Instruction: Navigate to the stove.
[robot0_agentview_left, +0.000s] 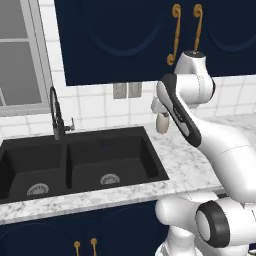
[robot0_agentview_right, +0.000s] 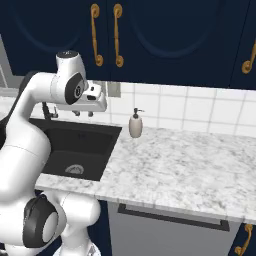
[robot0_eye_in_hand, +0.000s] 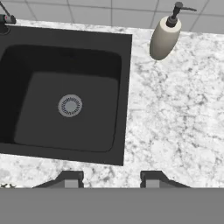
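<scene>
The stove is out of view. My gripper hangs open with nothing between its fingers, above the marble counter at the right edge of a black double sink. From the right base view the gripper points down over the sink's right basin, held out from the arm's raised wrist.
A beige soap dispenser stands by the tiled wall, right of the sink. A black faucet rises behind the sink, just right of a window. Dark blue upper cabinets with gold handles hang overhead. A grey appliance front sits under the counter.
</scene>
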